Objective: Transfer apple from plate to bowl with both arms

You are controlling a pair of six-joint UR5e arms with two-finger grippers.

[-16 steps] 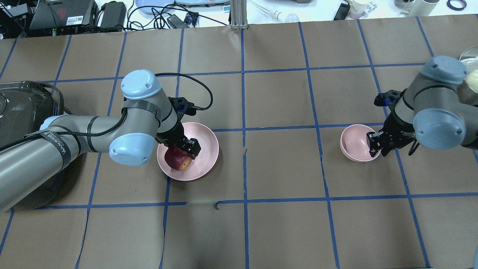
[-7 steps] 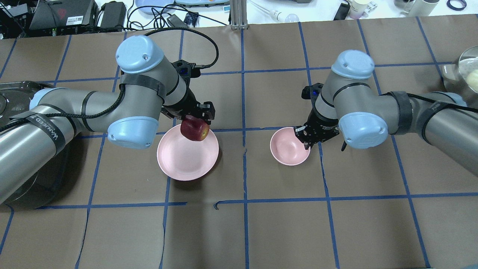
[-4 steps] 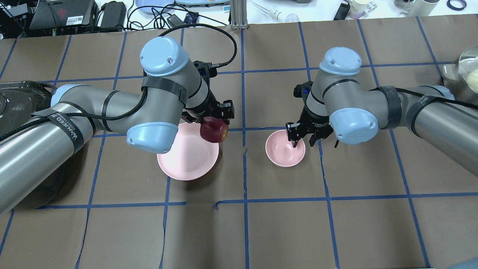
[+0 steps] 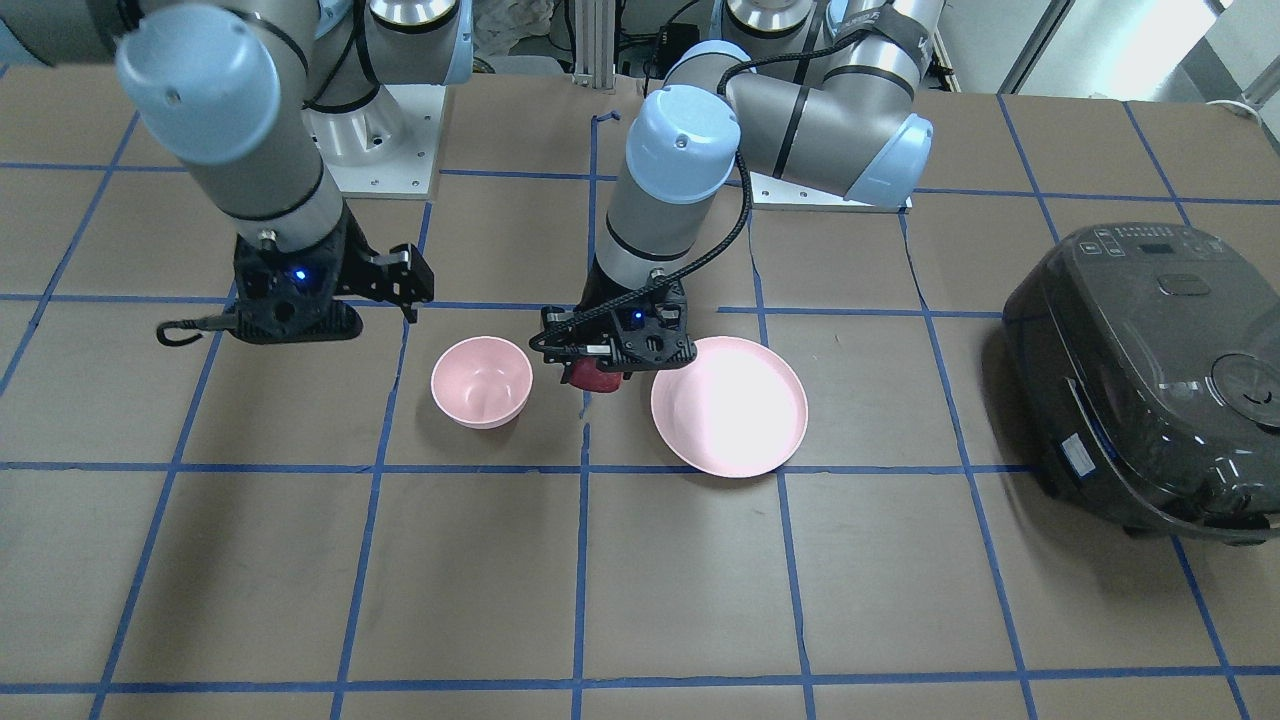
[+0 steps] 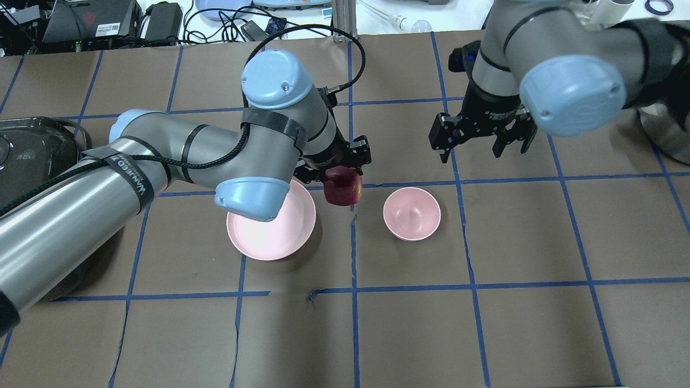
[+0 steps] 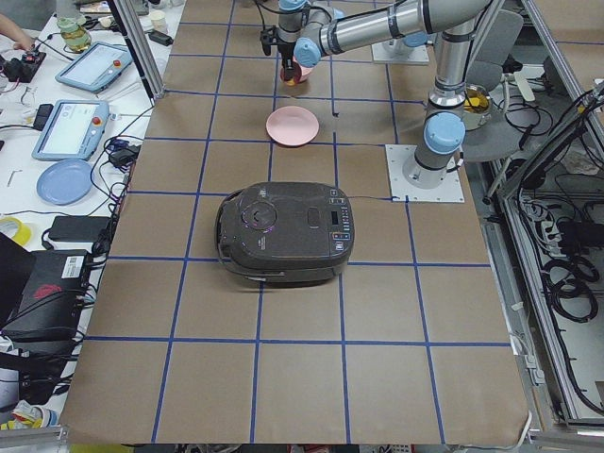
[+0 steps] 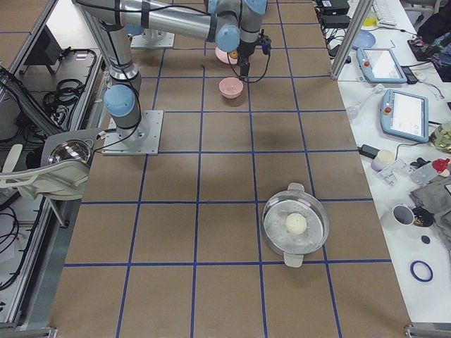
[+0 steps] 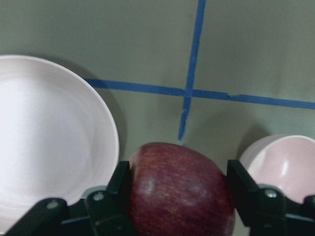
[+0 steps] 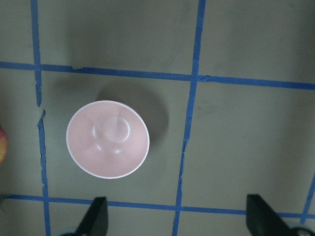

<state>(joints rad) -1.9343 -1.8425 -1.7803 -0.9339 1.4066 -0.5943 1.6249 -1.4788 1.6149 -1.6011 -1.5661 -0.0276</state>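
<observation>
The dark red apple (image 5: 343, 188) is held in my left gripper (image 5: 340, 180), which is shut on it above the table between the pink plate (image 5: 269, 231) and the pink bowl (image 5: 412, 213). In the left wrist view the apple (image 8: 179, 191) sits between the fingers, with the plate (image 8: 44, 142) to the left and the bowl (image 8: 280, 162) to the right. The plate and bowl both hold nothing. My right gripper (image 5: 470, 152) is open and empty, raised above and beyond the bowl. The right wrist view looks down on the bowl (image 9: 108, 138).
A black rice cooker (image 4: 1150, 370) stands on the robot's left end of the table. A metal pot (image 7: 295, 225) with a pale ball in it stands at the right end. Blue tape lines grid the brown table cover.
My left gripper lifted the apple off the plate and carried it right, toward the bowl. My right gripper slid the bowl toward the middle, let go and rose away.
</observation>
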